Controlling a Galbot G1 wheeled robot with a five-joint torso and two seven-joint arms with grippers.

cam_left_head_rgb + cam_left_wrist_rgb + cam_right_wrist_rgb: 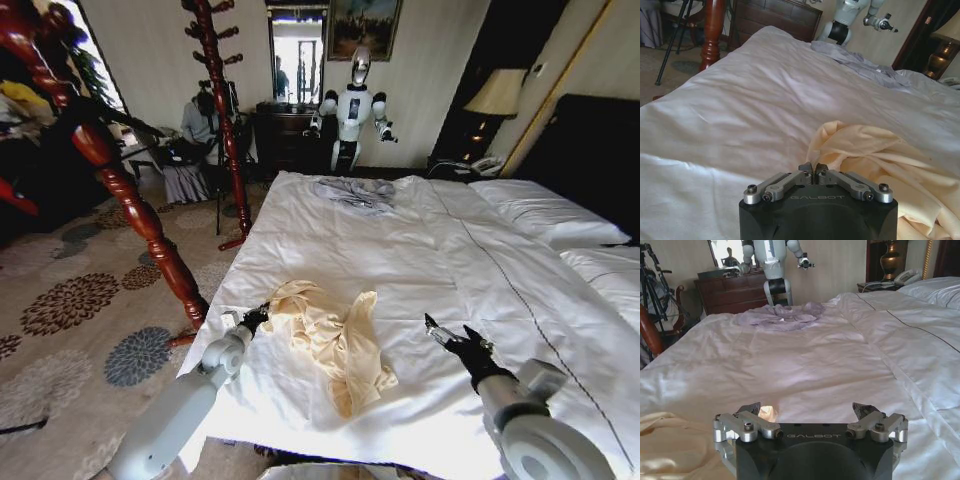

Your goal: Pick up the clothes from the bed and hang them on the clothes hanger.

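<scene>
Head view: left hand point(262, 316), pressed together, touches the clothes point(335, 340); right hand point(447, 338) spread.

A hotel-like bedroom: wide white bed point(420, 260), bedside lamp point(497, 95), dark dresser point(285, 135), mirror point(298, 45), floral carpet point(70, 300).

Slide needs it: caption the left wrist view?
Left gripper, shut, at the edge of the crumpled cream T-shirt on the white bed.

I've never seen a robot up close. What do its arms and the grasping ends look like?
Smooth pale grey arms end in black wrist sections. The left gripper and right gripper each have a matte black body marked GALBOT, silver metal linkages with dark bolts, and small dark fingers.
</scene>
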